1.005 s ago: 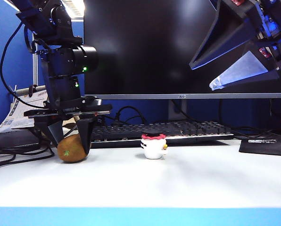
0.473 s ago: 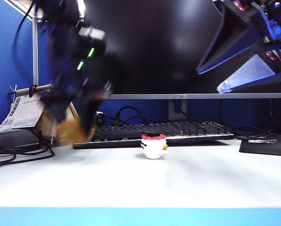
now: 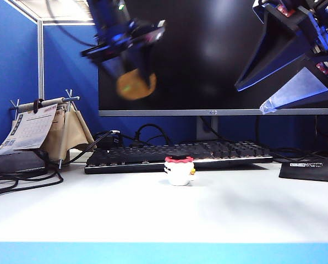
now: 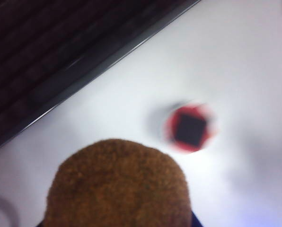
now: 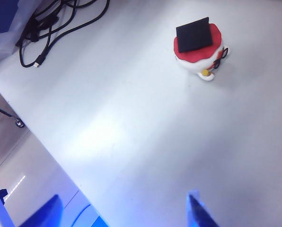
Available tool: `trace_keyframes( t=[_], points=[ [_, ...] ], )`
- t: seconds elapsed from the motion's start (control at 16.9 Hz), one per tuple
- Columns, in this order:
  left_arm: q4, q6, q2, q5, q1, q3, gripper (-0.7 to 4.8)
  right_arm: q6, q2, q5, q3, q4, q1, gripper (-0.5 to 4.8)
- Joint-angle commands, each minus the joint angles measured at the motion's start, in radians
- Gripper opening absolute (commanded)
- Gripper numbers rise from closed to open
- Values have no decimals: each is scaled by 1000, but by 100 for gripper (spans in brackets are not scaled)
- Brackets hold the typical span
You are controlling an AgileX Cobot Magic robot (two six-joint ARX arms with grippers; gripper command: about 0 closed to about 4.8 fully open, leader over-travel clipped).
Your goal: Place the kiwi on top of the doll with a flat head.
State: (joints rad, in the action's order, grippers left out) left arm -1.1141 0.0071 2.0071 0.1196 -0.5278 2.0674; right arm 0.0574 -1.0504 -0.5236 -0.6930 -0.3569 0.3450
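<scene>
Two claws aloft, left claw (image 3: 132, 74) pinching kiwi (image 3: 135, 83), right claw (image 3: 288, 82) spread, doll (image 3: 179, 171) below.

Exterior view low at table (image 3: 219, 214) edge, level, facing monitor (image 3: 208, 55), both wrist views high, looking down, sharing the doll (image 4: 190, 128) on the tabletop

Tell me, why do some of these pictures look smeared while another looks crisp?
Exterior view: the left gripper and its kiwi are motion-blurred, the doll sharp. Left wrist view: everything soft, doll smeared. Right wrist view: crisp, open right gripper idle.
</scene>
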Motion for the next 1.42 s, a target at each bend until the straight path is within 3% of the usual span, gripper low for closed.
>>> trace_keyframes(
  t=[0.06, 0.24, 0.41, 0.71, 1.42],
  points=[
    [-119, 9, 105, 34, -25, 134, -6, -6, 4, -21, -8, 10, 0, 337],
    [-151, 63, 180, 16, -58, 209, -6, -6, 4, -22, -8, -14, 0, 337],
    [-149, 42, 252, 53, -60, 282, -6, -8, 4, -36, -8, -16, 0, 337],
    [-116, 45, 320, 95, -77, 293, -6, -12, 4, -36, -8, -16, 0, 337],
    [-153, 42, 360, 85, -82, 300, -6, -32, 3, -28, -8, -32, 0, 337]
  ],
)
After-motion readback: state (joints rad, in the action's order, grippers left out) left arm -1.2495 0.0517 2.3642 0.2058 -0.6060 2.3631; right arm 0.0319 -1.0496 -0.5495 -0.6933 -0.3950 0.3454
